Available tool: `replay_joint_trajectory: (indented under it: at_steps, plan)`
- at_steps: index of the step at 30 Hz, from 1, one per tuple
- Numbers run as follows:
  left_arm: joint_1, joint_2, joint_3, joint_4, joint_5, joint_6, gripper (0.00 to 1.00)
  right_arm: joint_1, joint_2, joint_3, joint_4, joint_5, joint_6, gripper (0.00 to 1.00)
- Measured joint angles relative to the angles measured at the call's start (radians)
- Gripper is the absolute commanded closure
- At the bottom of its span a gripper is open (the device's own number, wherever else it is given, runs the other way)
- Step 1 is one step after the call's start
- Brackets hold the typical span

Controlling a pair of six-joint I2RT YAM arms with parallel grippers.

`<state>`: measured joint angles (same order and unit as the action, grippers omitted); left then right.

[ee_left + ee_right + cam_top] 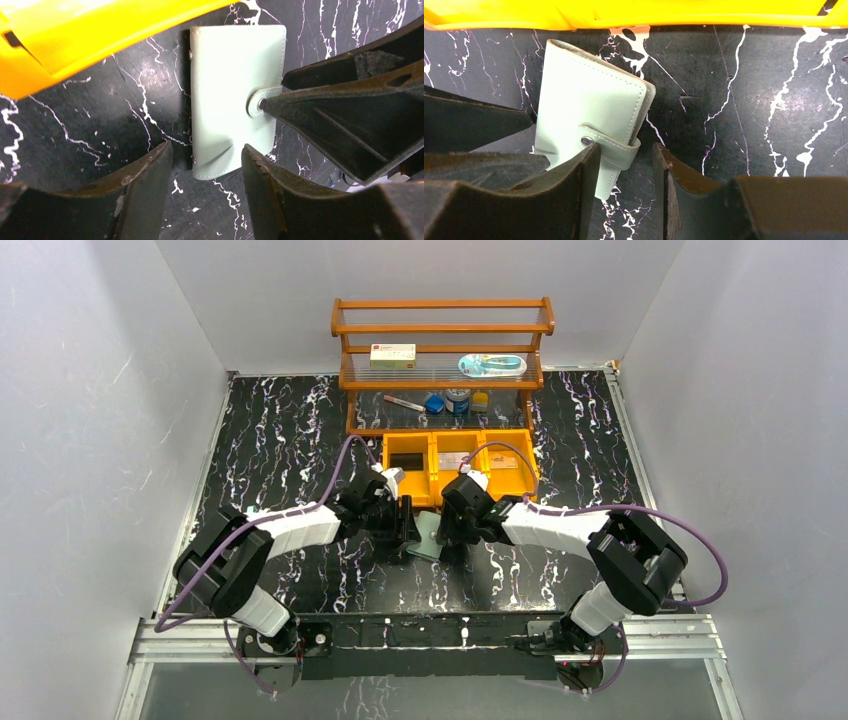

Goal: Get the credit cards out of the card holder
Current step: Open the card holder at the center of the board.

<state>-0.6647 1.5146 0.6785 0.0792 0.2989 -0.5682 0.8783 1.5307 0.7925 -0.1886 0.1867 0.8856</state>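
Sage-green card holder (428, 537): lies flat and closed on the black marbled table (280, 440), at the centre of the overhead frame, just below the orange bin and between the two claws.
Snap tab (610, 146): fastened, folded over the holder's long edge. Its metal stud shows in both wrist views.
Left gripper (206, 147): reaches in from the lower left of the overhead frame. Its jaws stand partway apart, straddling one short end of the holder. In its wrist view the right-hand finger (270, 190) meets the holder's lower corner, while a strip of table shows between the other finger and the holder's edge, so nothing is clamped.
Right gripper (625, 147): reaches in from the lower right of the overhead frame. Its jaws stand partway apart, astride the tab. One fingertip rests on the holder's face against the stud. The other stands just beside the tab's fold, with a sliver of table between them.
Orange bin (434, 455): three compartments, just above the holder in the overhead frame. The flat items inside are too small to tell.
Wooden rack (443, 328): upper centre, against the back wall. A white box with a red label (392, 356) sits on its shelf, upper left of the bin.
Purple cables (690, 530): loop off both arms at the sides of the frame.
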Motion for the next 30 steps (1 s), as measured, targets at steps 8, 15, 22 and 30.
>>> replay_joint_trajectory:
  at_steps: [8,15,22,30]
  plan:
    - [0.039,0.089,-0.034,0.189,0.186,-0.086,0.72,-0.002,-0.013,-0.026,0.037,-0.019,-0.011,0.51]
    - [0.06,0.129,-0.124,0.397,0.267,-0.157,0.93,-0.014,-0.029,-0.055,0.063,-0.031,-0.012,0.52]
    - [0.06,0.117,-0.143,0.43,0.27,-0.193,1.0,-0.015,-0.053,-0.08,0.073,-0.037,-0.01,0.35]
    - [0.042,0.009,-0.138,0.244,0.227,-0.177,1.0,-0.002,-0.094,-0.005,-0.058,-0.026,-0.064,0.33]
